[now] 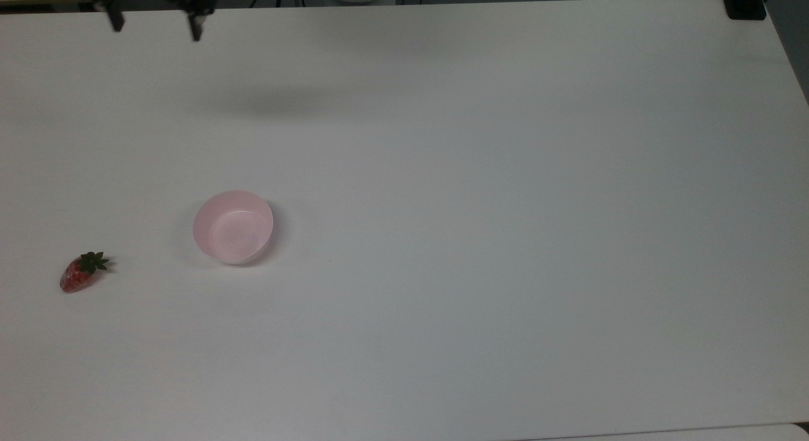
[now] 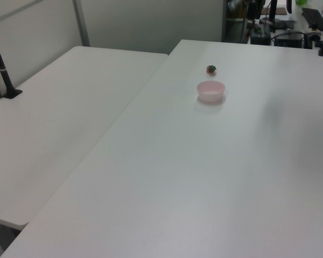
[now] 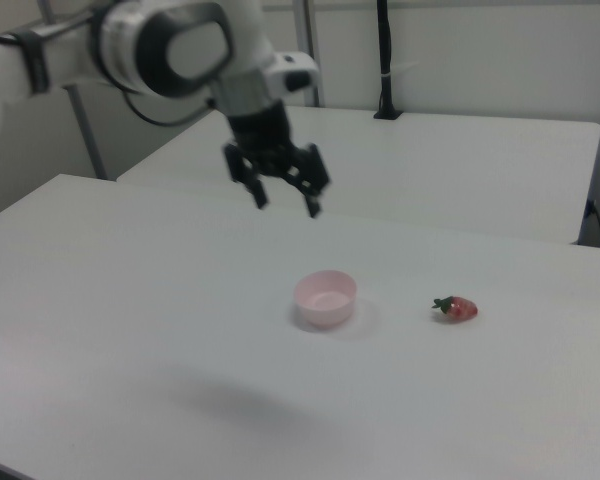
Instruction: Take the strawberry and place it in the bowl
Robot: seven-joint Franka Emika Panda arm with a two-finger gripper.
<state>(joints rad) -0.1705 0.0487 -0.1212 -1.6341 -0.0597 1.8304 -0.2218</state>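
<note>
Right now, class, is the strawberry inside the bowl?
No, the strawberry lies on the table, apart from the bowl.

Strawberry (image 1: pixel 80 273) lies apart (top view's left) from bowl (image 1: pixel 233 227).

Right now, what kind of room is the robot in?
Probably a robotics lab or office: plain white tables pushed together, a camera pole clamped to one, and a robot arm's open gripper above a table with a small pink bowl.

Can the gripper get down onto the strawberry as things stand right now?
Probably yes. The gripper hangs open, high above the table, and the strawberry lies alone on bare surface, apart from the bowl; nothing stands over or against it.
</note>
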